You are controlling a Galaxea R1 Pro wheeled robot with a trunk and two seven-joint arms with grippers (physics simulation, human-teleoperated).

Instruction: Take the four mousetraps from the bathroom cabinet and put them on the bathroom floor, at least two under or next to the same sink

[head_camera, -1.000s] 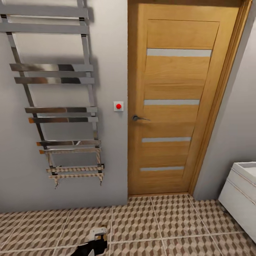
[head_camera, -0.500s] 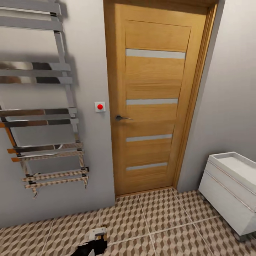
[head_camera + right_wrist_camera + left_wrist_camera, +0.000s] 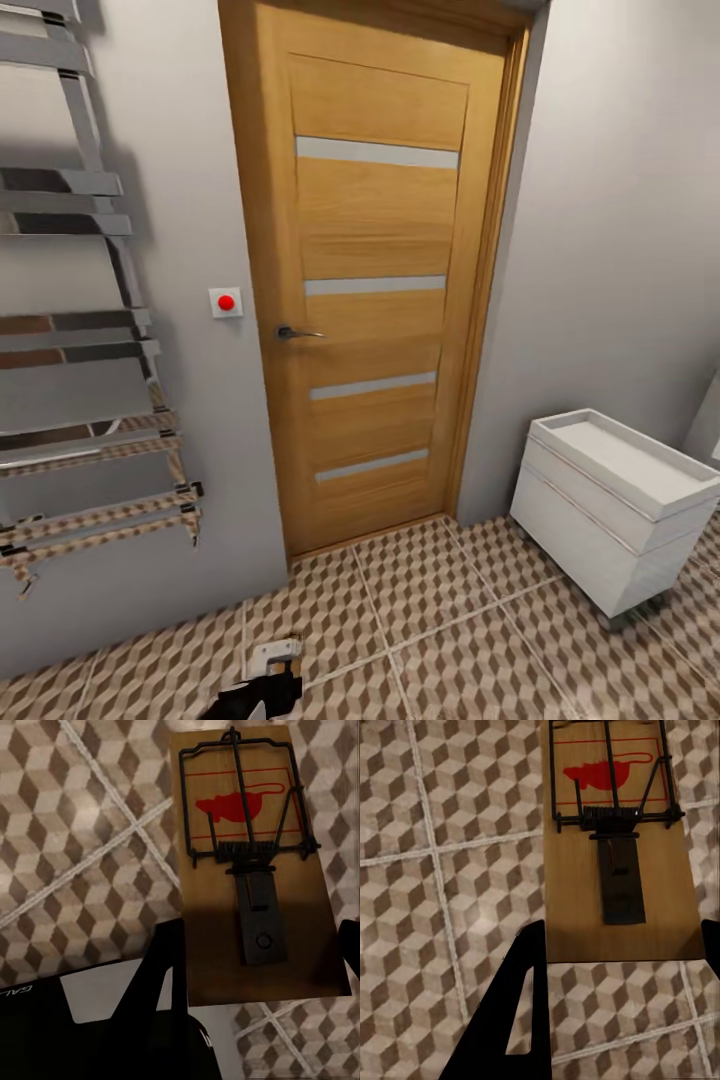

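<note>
Gripping a mousetrap (image 3: pixel 615 862) between its dark fingers (image 3: pixel 521 1020), the left gripper (image 3: pixel 619 952) hangs over the cube-patterned bathroom floor (image 3: pixel 440 620); the right gripper (image 3: pixel 262 967) likewise clamps a second mousetrap (image 3: pixel 251 870). Rightward stand a wooden door (image 3: pixel 375 270) and the white cabinet (image 3: pixel 620 490).

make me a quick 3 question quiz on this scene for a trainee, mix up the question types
1. True or false: the left pincer is shut on a mousetrap.
2. Multiple choice: in the head view, what stands on the patterned floor to the right of the wooden door? A) a bathtub B) the white cabinet C) a toilet
3. Fill in: the small wall plate left of the door handle carries a ____ button.

Key
1. True; the board sits between its fingers, above the tiles.
2. B
3. red
</note>
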